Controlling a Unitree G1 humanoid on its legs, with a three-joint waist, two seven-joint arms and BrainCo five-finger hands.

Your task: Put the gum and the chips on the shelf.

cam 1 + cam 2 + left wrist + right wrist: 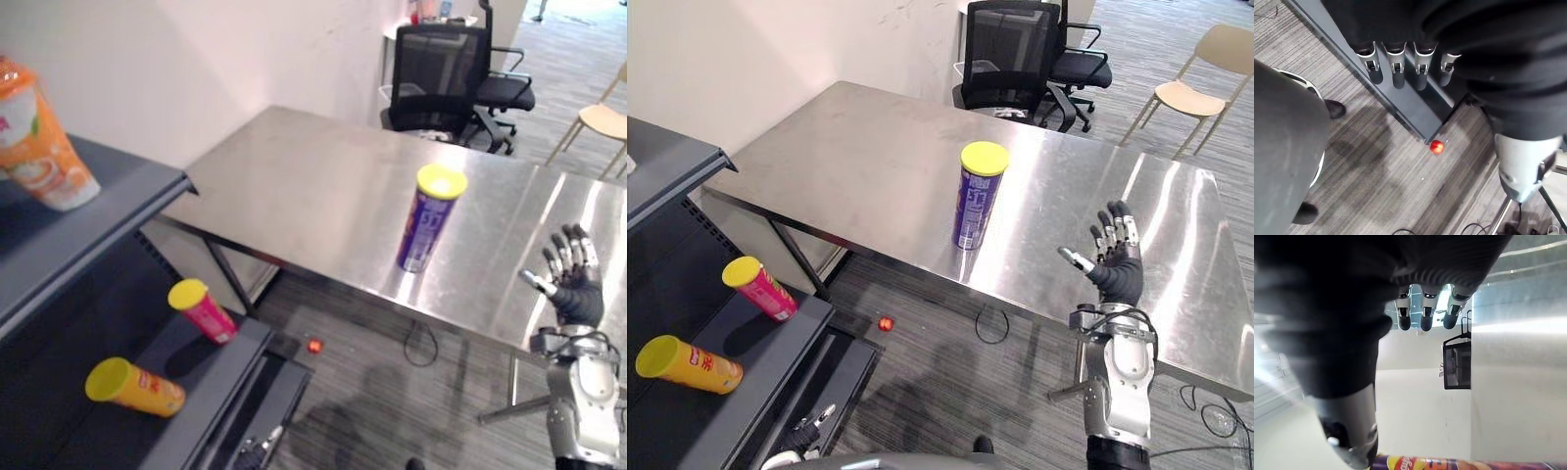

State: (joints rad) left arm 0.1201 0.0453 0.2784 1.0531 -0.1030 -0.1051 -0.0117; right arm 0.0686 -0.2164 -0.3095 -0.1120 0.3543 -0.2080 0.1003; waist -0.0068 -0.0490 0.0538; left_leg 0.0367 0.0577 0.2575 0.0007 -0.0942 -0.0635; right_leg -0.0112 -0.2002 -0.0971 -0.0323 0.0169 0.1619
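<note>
On the steel table point(852, 147), the purple chips can point(975, 201) stands upright near the front edge, apart from my right hand point(1114, 269), which is spread and empty. My left hand point(1396, 63) hangs loose by the floor. A clumsy sideways reach could knock that tall can off, I reckon.

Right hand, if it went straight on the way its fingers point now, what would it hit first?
Nothing close, it seems. The right hand, open, points across the steel table; the purple can stands off to its left. Beyond is a black chair, depth unclear.
</note>
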